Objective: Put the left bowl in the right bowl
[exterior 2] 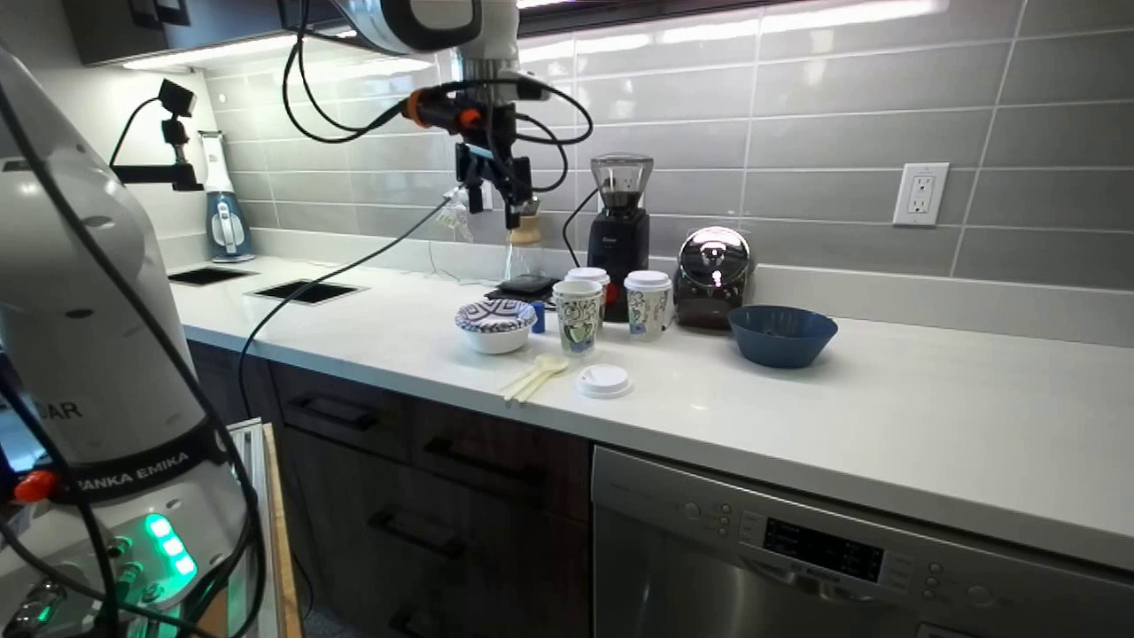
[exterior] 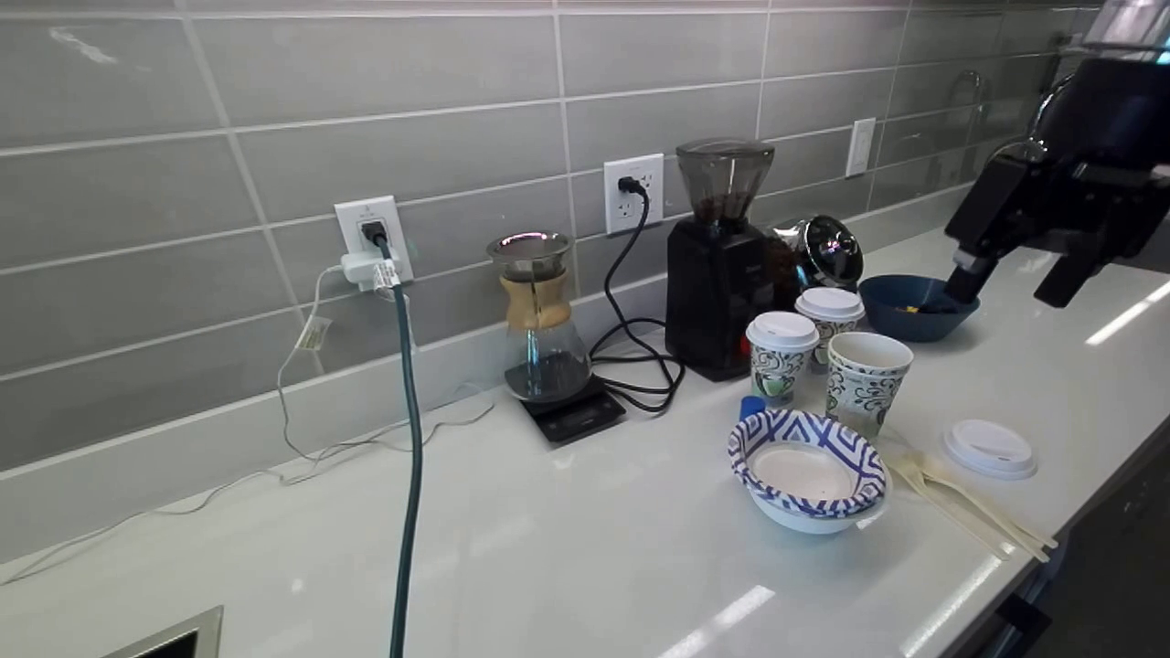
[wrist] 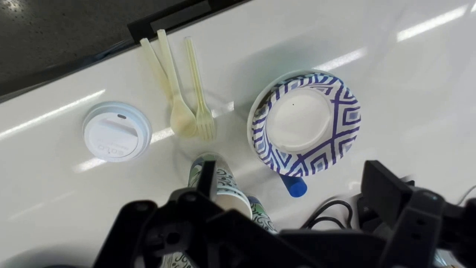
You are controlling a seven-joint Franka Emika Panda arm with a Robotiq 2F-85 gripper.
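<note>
The left bowl (exterior: 804,471), with bold blue chevron stripes, rests inside the right bowl (exterior: 809,525), slightly tilted. In the wrist view the left bowl (wrist: 299,119) sits off-centre, and a crescent of the right bowl's rim (wrist: 262,93) shows at its left. The stack also shows in an exterior view, with the left bowl (exterior 2: 498,312) on top of the white right bowl (exterior 2: 496,341). The right bowl's inner pattern is hidden. My gripper (exterior: 1010,291) is open and empty, held high above the counter. It also shows in an exterior view (exterior 2: 494,215) and in the wrist view (wrist: 291,167).
Patterned paper cups (exterior: 868,379) and a blue cylinder (exterior: 752,407) stand close beside the bowls. A white lid (exterior: 990,448) and plastic cutlery (exterior: 969,507) lie near the counter edge. A coffee grinder (exterior: 717,292), a carafe (exterior: 546,347) and a dark blue bowl (exterior 2: 782,337) stand farther off.
</note>
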